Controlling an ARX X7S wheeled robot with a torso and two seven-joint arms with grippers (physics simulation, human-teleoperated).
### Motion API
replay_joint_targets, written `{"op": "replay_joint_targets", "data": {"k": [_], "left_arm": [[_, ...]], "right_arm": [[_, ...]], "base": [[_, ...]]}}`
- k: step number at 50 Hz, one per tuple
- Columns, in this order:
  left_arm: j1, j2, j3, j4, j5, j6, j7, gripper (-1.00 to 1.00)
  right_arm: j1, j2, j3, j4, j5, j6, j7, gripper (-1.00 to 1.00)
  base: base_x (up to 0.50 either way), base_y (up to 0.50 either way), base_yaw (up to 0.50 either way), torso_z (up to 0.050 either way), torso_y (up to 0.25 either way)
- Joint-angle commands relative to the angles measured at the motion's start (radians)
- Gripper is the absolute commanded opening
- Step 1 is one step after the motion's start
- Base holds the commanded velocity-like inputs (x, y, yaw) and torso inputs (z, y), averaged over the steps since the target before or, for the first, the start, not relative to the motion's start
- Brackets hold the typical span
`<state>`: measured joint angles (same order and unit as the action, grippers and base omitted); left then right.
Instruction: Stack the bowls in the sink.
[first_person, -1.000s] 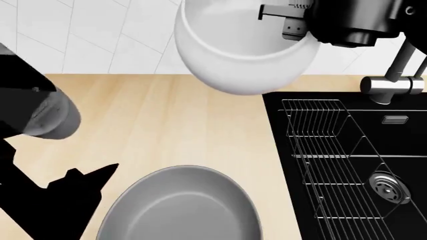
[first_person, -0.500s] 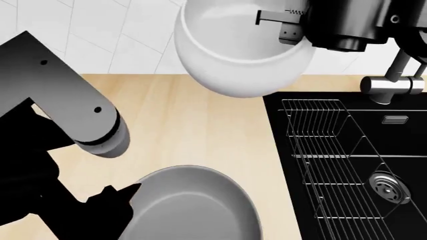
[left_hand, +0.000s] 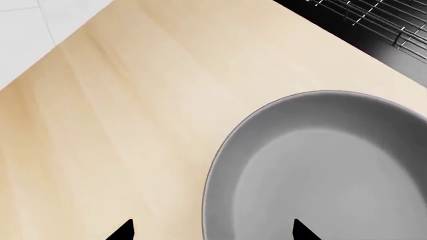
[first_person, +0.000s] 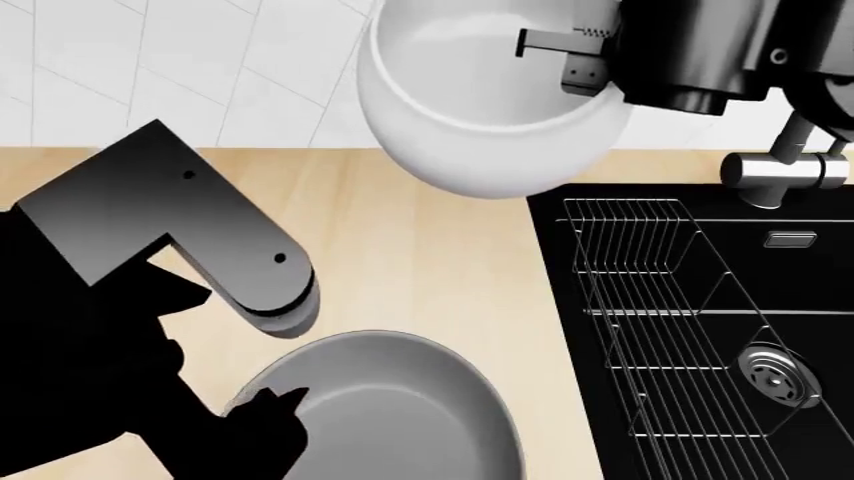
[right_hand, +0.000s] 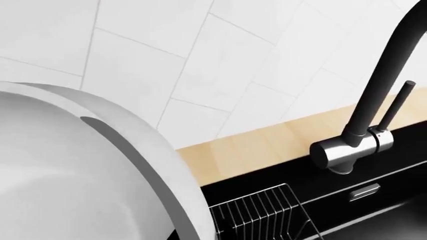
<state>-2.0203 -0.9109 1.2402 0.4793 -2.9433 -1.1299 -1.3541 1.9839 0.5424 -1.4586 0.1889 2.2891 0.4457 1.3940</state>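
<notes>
The glossy white bowl (first_person: 481, 120) hangs in the air above the counter's back edge, left of the sink (first_person: 801, 300). My right gripper (first_person: 582, 58) is shut on its rim, one finger inside. In the right wrist view the white bowl (right_hand: 60, 170) fills one side, its rim running through my right gripper (right_hand: 175, 234). The matte grey bowl (first_person: 400, 420) rests on the wooden counter. My left gripper (left_hand: 212, 232) is open just above it, its fingertips (left_hand: 300, 231) straddling the rim of the grey bowl (left_hand: 333, 170). In the head view the left gripper (first_person: 260, 420) is a black silhouette.
A wire dish rack (first_person: 654, 320) stands in the black basin's left part, and the round steel drain (first_person: 778, 375) lies to its right. The faucet (first_person: 787, 165) rises at the sink's back edge, close to my right arm. A white tiled wall (first_person: 200, 70) stands behind the counter (first_person: 400, 260).
My left arm has swung in from the left and down, bringing its fingertips over the grey bowl's rim. The held white bowl has shifted only slightly.
</notes>
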Motion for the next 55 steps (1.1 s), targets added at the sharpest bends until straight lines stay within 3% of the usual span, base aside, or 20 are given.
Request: {"op": "replay_joint_targets", "data": {"k": [1,27,55], "left_arm": [[0.056,-0.001,0.007,0.018,0.054,0.012,0.032,1.00],[0.187,0.018,0.037,0.032,0.190,0.020,0.083,1.00],[0.312,-0.031,0.012,0.059,0.312,0.030,0.173,1.00]], "right_arm": [[-0.005,0.003,0.004,-0.003,-0.018,-0.006,-0.002,-1.00],[-0.010,0.004,0.003,-0.002,-0.018,-0.010,-0.007,-1.00],[-0.023,0.004,-0.001,-0.007,-0.022,-0.015,-0.010,-1.00]], "base": [[0.00,0.00,0.00,0.000,0.000],[0.00,0.00,0.00,0.000,0.000],[0.00,0.00,0.00,0.000,0.000]]}}
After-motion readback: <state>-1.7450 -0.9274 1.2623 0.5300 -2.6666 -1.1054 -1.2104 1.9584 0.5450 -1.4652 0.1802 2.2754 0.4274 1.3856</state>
